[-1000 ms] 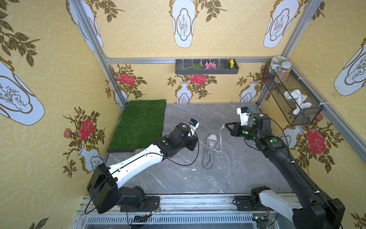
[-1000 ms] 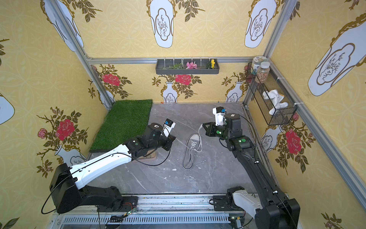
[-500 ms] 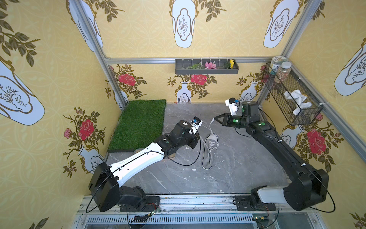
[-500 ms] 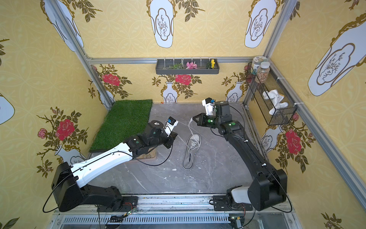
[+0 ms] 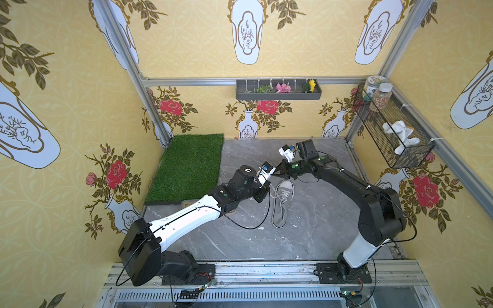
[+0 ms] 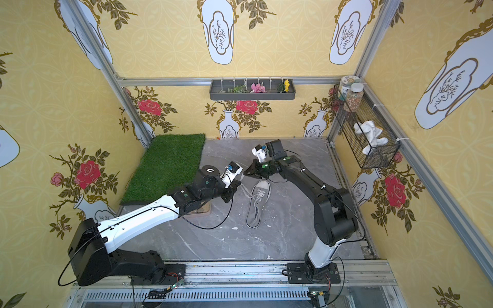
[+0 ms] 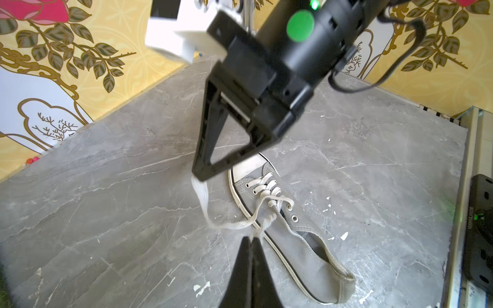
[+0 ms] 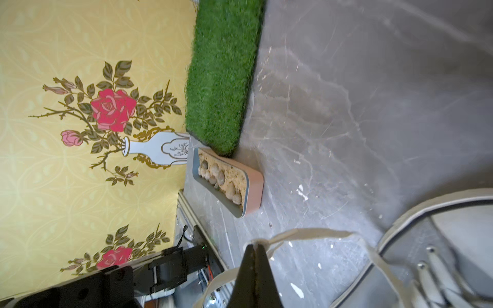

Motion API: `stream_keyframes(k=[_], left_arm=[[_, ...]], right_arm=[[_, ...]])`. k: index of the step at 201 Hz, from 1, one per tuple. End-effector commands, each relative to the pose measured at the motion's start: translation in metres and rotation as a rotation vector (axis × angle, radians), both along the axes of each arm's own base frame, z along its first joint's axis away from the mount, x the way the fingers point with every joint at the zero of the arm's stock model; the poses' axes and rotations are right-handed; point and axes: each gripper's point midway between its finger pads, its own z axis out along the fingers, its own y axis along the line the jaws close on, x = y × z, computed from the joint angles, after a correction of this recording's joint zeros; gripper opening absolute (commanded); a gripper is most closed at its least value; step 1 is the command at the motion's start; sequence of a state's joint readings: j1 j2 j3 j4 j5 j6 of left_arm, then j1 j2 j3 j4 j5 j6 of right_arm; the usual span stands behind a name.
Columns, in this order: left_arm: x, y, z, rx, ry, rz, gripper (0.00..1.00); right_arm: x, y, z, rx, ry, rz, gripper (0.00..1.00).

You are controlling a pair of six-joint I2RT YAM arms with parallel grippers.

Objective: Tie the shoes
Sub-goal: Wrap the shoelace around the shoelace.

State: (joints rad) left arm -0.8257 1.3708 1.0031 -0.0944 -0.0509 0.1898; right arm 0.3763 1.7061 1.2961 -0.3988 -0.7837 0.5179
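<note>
As seen from above, shoe (image 5: pixel 282 202): flat on its sole mid-table, toe at 12 o'clock, heel at 6.
table (image 5: pixel 320 226): grey marble look, flecked with small white chips around the shoe.
laces (image 7: pixel 201 197): pale, flat, untied; crossed through the lower eyelets, uppermost eyelet bare; two strands leading off the shoe toward 10 and 11 o'clock.
left gripper (image 7: pixel 252 241): pinched tight on the shorter strand of the laces, frayed end right at the tips; just beside the shoe at 10 o'clock of the eyelets, above the table.
right gripper (image 8: pixel 254 248): clamped narrow on the longer strand of the laces; just past the toe at 11 o'clock, strand sagging from the tips in a slack curve before rising to the eyelets.
grippers together: near, not touching, right at 1 o'clock of left.
grass mat (image 5: pixel 189 165): green, at 10 o'clock of the shoe, toward the table's 10 o'clock corner.
tray (image 8: pixel 226 184): tan, oblong, pebbles and sand inside; just beside the mat's near end, at 9 o'clock of the shoe, mostly hidden from above.
</note>
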Motion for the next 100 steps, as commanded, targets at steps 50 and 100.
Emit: stream_keyframes(k=[50, 100], left_arm=[[0.000, 0.001, -0.005, -0.001, -0.044, -0.013, 0.00], [-0.004, 0.007, -0.016, 0.027, -0.016, -0.009, 0.00]], right_arm=[[-0.044, -0.005, -0.018, 0.055, 0.151, 0.085, 0.00], [-0.055, -0.007, -0.029, 0.052, 0.182, 0.110, 0.00]])
